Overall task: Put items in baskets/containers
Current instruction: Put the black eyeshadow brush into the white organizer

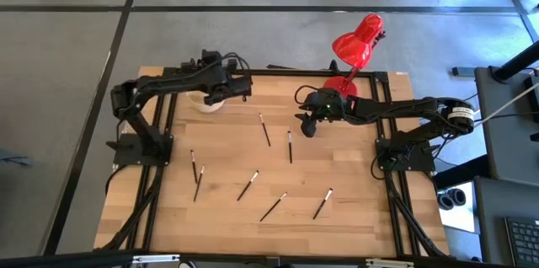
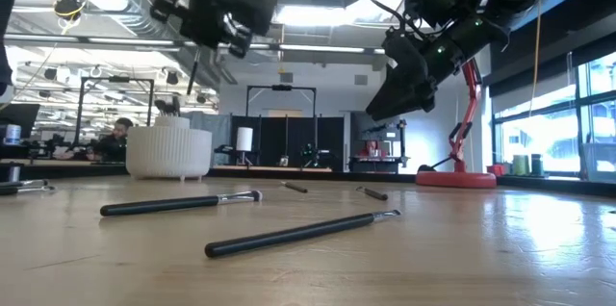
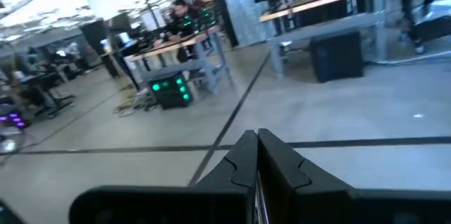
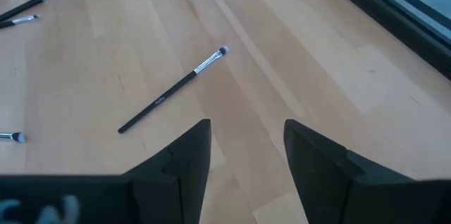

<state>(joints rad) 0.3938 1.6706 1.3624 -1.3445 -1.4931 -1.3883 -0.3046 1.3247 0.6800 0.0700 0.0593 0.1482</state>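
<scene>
We hold our left gripper [image 1: 244,88] raised at the far left of the table, arm bent at the elbow, fingers [image 3: 271,164] pressed together. Our right arm stretches in from the right side, its gripper [image 4: 246,155] hanging above the table's middle, fingers spread apart and pointing down.

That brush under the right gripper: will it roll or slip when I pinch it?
The brush lies flat on smooth wood, thin and round-handled, so it probably rolls if nudged. It looks stiff and light. The right gripper is open above it; a centred pinch seems safest.
</scene>
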